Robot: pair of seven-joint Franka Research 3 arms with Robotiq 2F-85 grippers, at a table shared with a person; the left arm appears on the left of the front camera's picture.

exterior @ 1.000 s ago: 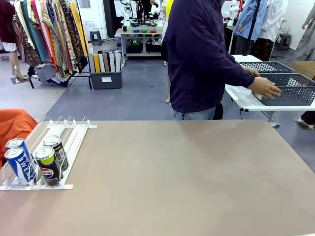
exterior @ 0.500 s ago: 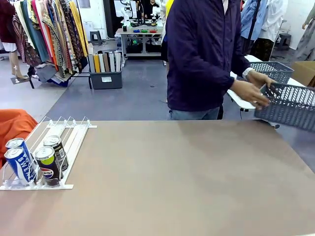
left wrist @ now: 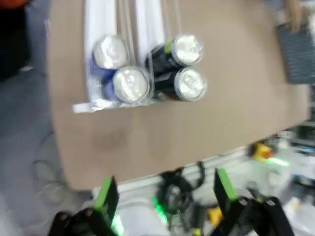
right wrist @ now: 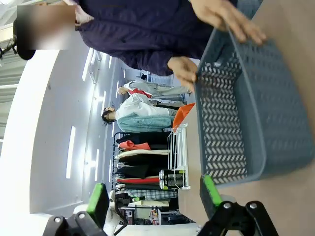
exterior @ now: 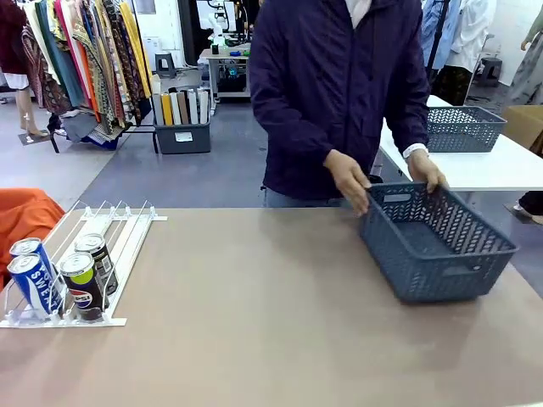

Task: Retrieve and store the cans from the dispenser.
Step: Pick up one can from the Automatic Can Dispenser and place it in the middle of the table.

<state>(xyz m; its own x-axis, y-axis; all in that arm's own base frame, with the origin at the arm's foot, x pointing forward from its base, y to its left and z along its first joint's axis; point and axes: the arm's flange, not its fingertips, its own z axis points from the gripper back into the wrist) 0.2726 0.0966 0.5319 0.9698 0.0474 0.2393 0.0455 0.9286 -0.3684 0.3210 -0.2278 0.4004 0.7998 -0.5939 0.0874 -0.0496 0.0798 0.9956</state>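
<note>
The white dispenser (exterior: 129, 242) lies at the table's left, sloping toward me. At its front stops stand two blue cans (exterior: 32, 284) and two black cans (exterior: 81, 287) with green and silver tops. Looking down from above the table's near edge, the left wrist view has the dispenser (left wrist: 101, 17), the blue cans (left wrist: 129, 83) and the black cans (left wrist: 189, 82). My left gripper (left wrist: 165, 196) hangs open there, well short of the cans. My right gripper (right wrist: 153, 196) is open too, facing the grey basket (right wrist: 246, 108), with the dispenser (right wrist: 178, 147) far beyond it.
A person across the table holds a dark grey mesh basket (exterior: 441, 271) by its rim with both hands (exterior: 349, 182), resting it on the table's right side. Another basket (exterior: 462, 127) sits on a white side table behind. An orange cloth (exterior: 21, 216) lies left of the dispenser.
The person lifted the grey basket off the white side table, turned, and brought it down onto the right side of my table. The cans stayed put.
</note>
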